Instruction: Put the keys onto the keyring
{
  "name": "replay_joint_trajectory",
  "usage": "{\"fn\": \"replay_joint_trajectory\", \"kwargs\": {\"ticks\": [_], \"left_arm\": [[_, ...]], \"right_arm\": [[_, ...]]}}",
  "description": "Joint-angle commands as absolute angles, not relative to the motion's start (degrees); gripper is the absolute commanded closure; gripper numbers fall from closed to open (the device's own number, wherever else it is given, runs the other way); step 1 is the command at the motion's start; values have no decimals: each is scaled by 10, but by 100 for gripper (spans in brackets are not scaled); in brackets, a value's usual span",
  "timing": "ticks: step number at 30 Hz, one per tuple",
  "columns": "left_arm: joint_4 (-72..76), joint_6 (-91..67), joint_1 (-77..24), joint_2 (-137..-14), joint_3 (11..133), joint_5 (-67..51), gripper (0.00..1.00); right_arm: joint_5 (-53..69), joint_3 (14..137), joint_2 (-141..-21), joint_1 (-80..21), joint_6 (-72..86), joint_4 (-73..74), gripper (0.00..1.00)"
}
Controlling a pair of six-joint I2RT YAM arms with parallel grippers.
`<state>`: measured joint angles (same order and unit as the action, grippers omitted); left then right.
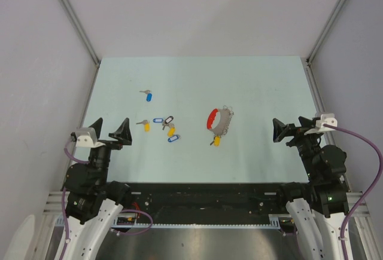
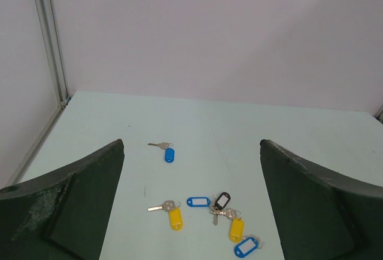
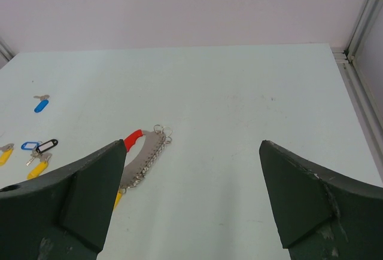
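Note:
The keyring (image 1: 219,121), a red arc joined to silvery links, lies at the table's middle with a yellow-tagged key (image 1: 216,141) at its near end; it also shows in the right wrist view (image 3: 143,156). Loose keys lie to its left: a blue-tagged one (image 1: 148,95) (image 2: 169,153) farther back, a yellow-tagged one (image 1: 145,125) (image 2: 174,217), and a cluster of blue, black and yellow tags (image 1: 167,128) (image 2: 222,207). My left gripper (image 1: 111,130) is open and empty, near the left edge. My right gripper (image 1: 294,128) is open and empty, right of the keyring.
The pale green table (image 1: 263,86) is walled by grey panels with metal corner posts (image 1: 72,21). A black rail (image 1: 197,197) runs along the near edge between the two arm bases.

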<state>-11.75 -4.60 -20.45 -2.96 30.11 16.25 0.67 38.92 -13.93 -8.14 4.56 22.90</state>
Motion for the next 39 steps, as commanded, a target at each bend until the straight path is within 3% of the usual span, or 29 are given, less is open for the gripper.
{"fn": "replay_joint_trajectory", "kwargs": {"ticks": [1, 11, 15, 26, 32, 39], "left_arm": [[-113, -56, -200, -36, 304, 161, 0], [-123, -62, -200, -32, 308, 162, 0], [-127, -64, -200, -28, 309, 162, 0], [-134, -75, -200, -17, 312, 162, 0], [-137, -80, -203, -23, 312, 158, 0], [-141, -81, -218, -22, 313, 157, 0]], "right_arm": [[2, 400, -142, -80, 59, 228, 0], [-16, 401, -186, -85, 98, 231, 0], [48, 400, -231, -87, 112, 229, 0], [177, 403, -472, -93, 161, 207, 0], [63, 403, -582, -196, 160, 154, 1], [-18, 406, -708, -308, 166, 49, 33]]}}
